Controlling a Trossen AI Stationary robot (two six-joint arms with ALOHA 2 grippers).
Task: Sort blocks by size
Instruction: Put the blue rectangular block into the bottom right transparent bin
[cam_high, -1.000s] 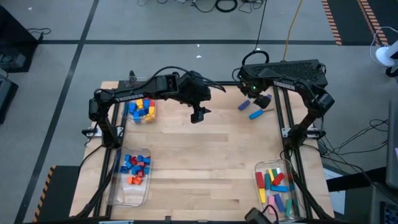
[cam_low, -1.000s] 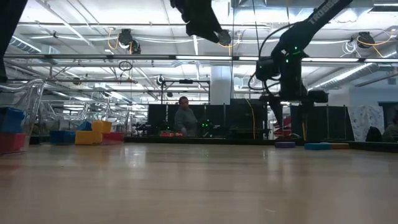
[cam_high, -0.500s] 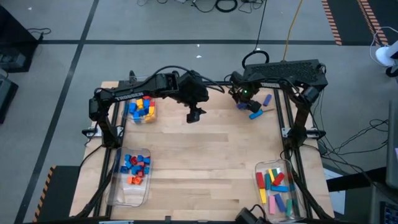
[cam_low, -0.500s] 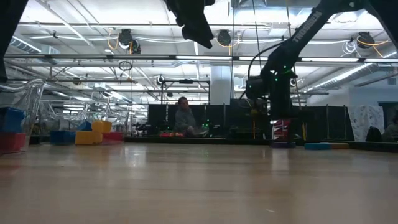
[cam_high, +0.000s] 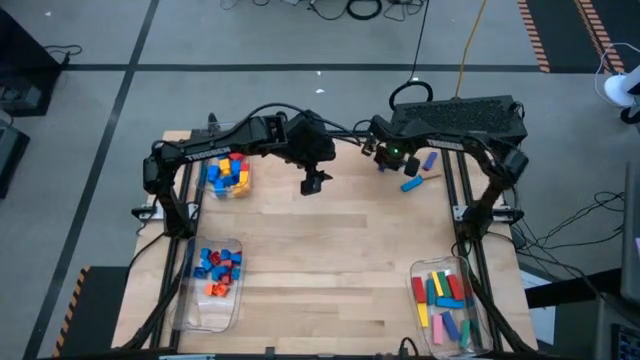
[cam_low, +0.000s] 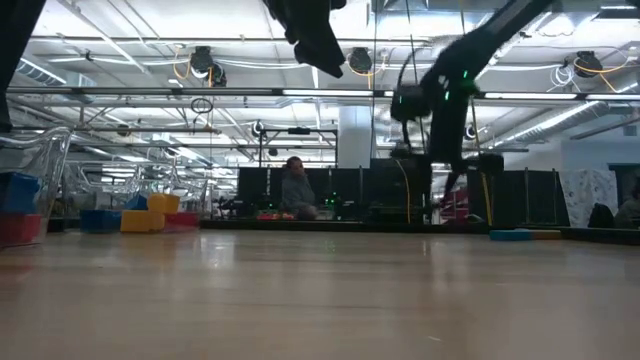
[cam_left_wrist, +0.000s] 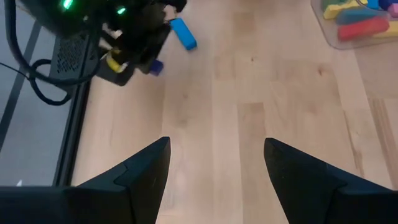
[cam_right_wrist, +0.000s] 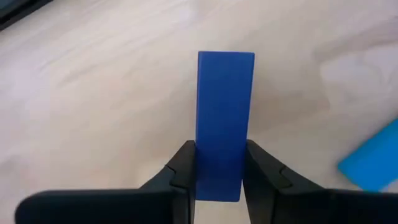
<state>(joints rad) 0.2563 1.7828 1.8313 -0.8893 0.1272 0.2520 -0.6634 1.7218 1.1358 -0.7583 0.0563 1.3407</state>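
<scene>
Low view: pale wooden worktop (cam_low: 320, 300) filled the lower half. One dark arm's end effector (cam_low: 318, 40) hung at top centre, well above the surface; fingers not readable. The other dark arm (cam_low: 440, 120), green light lit, came down at right of centre at the far edge. A flat light-blue bar block (cam_low: 512, 235) lay far right. Clear plastic bin (cam_low: 45, 160) at left held blue and red blocks (cam_low: 20, 205); yellow blocks (cam_low: 148, 214) sat farther back. A person (cam_low: 296, 190) sat in the room behind.

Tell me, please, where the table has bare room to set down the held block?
The wide middle of the table, between the bins, lies bare. Crowded: the far right corner, where the right gripper holds a dark blue block near a light blue block.
</scene>
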